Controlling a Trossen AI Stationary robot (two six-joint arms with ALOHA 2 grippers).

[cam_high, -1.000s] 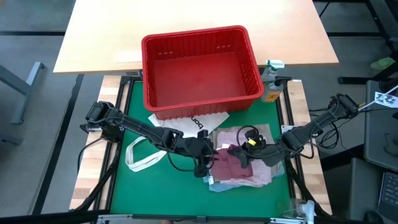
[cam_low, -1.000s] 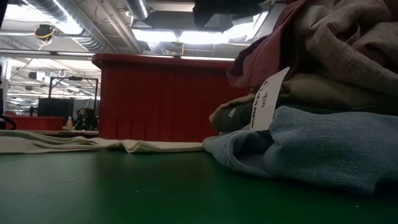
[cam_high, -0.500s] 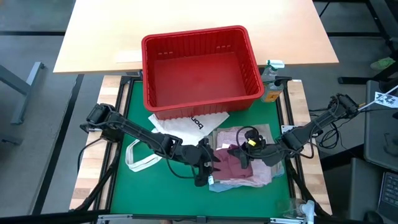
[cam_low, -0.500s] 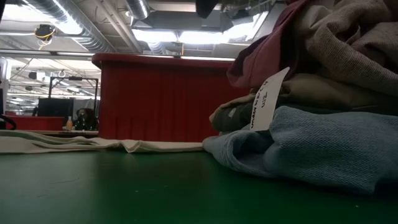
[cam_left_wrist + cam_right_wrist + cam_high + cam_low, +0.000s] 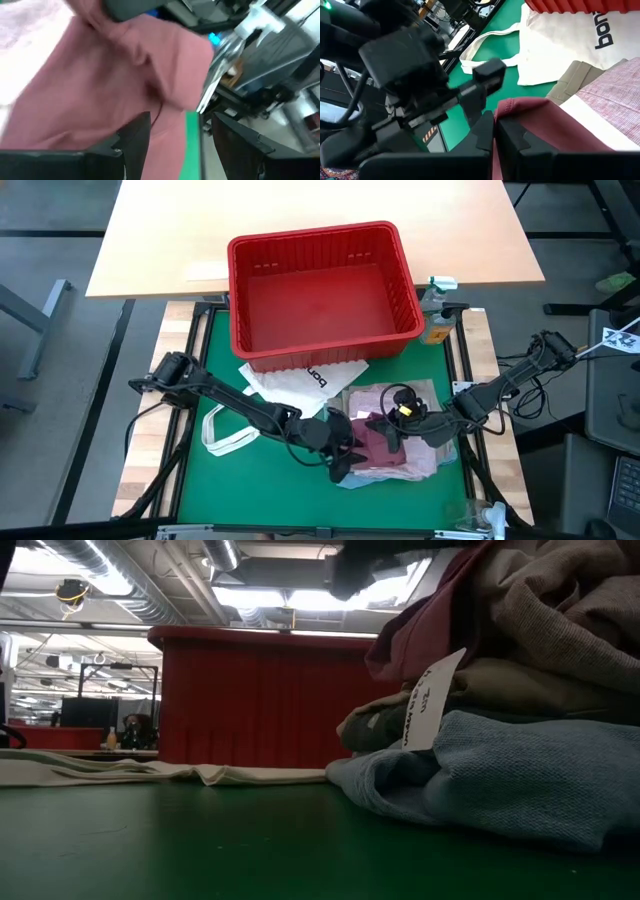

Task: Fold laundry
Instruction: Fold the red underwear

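The laundry is a low stack (image 5: pixel 392 438) at the right of the green mat (image 5: pixel 250 480). Light blue (image 5: pixel 500 775) lies at the bottom, with khaki (image 5: pixel 530 690) over it. On top lie mottled pink (image 5: pixel 385 400) and a maroon garment (image 5: pixel 376 448). My right gripper (image 5: pixel 386 428) is shut on the maroon garment (image 5: pixel 545 127). My left gripper (image 5: pixel 347 458) stands open at the stack's near left corner. The maroon cloth (image 5: pixel 100 90) lies just in front of the left gripper (image 5: pixel 180 145). My right gripper pinches a folded edge of the maroon garment (image 5: pixel 512 107) between its two shut fingers. It comes from the table's right, slanting down. The held edge is raised a little and the rest lies on the stack. My left gripper: I cannot tell whether its open fingers (image 5: pixel 137 137) touch the maroon cloth.
A red slotted basket (image 5: pixel 320 285) stands at the mat's far side. A white tote bag (image 5: pixel 295 380) lies flat before it, its loop handles (image 5: pixel 225 430) toward the left. A spray bottle (image 5: pixel 437 305) stands at the back right. Bare green mat lies near and left.
My left gripper has moved toward the table's near right, coming to the stack's near left corner, and it has rolled about its own axis. My right gripper and the stack have kept still.
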